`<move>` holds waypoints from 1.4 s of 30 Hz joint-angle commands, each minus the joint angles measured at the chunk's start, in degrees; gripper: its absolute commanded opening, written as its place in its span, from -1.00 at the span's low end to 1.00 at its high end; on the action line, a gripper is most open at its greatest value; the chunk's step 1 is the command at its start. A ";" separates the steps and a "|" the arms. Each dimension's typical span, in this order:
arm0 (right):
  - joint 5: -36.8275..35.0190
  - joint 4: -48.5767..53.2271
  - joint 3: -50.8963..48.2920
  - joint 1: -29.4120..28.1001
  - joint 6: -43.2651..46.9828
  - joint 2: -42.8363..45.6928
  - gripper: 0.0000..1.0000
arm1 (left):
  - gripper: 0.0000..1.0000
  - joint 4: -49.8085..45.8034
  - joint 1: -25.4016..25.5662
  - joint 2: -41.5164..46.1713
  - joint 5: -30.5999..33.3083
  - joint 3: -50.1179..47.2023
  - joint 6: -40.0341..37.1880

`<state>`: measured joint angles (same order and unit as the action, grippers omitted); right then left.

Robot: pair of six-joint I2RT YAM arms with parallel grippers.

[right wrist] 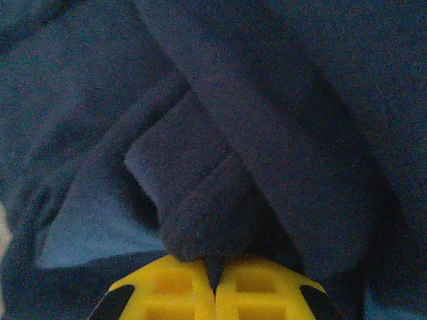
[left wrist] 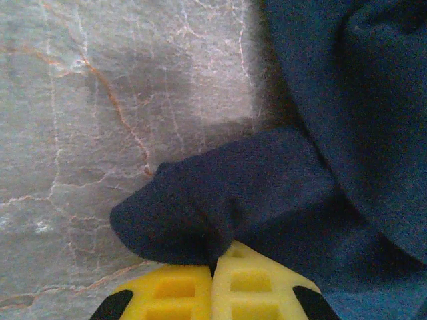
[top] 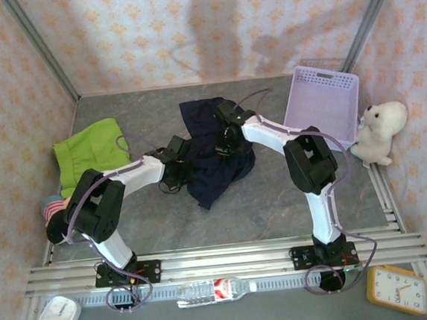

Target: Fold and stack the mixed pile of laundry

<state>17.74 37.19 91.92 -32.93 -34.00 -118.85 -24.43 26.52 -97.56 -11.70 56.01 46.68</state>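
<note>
While clenched on navy garment (top: pixel 216 173), left tool (left wrist: pixel 215 265) and right tool (right wrist: pixel 215 268) pinch folds; bottle (top: pixel 210 290) label unreadable.

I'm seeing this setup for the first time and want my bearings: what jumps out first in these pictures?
Both arms meet over the dark navy garment mid-table; the left gripper and right gripper are each shut on a fold of it. Next comes the lime-green garment lying at the left, then the lavender basket and white plush bear at the right.
</note>
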 commanded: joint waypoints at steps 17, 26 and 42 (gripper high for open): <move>13.25 4.89 10.84 25.63 -2.94 28.43 -1.00 | -1.00 -23.38 -24.34 10.86 2.28 35.46 -14.38; 16.67 -9.69 -28.79 19.14 -15.97 41.78 -0.99 | -1.00 -8.98 -23.05 21.92 -9.19 2.56 -2.75; 4.68 -9.10 -24.81 19.25 -14.39 38.60 -1.00 | -1.00 -15.01 -21.20 22.82 -1.61 0.79 -5.78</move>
<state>23.79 33.56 59.77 -15.53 -48.03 -79.50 -37.28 5.23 -77.56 -16.01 53.23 41.95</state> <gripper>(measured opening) 0.042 0.038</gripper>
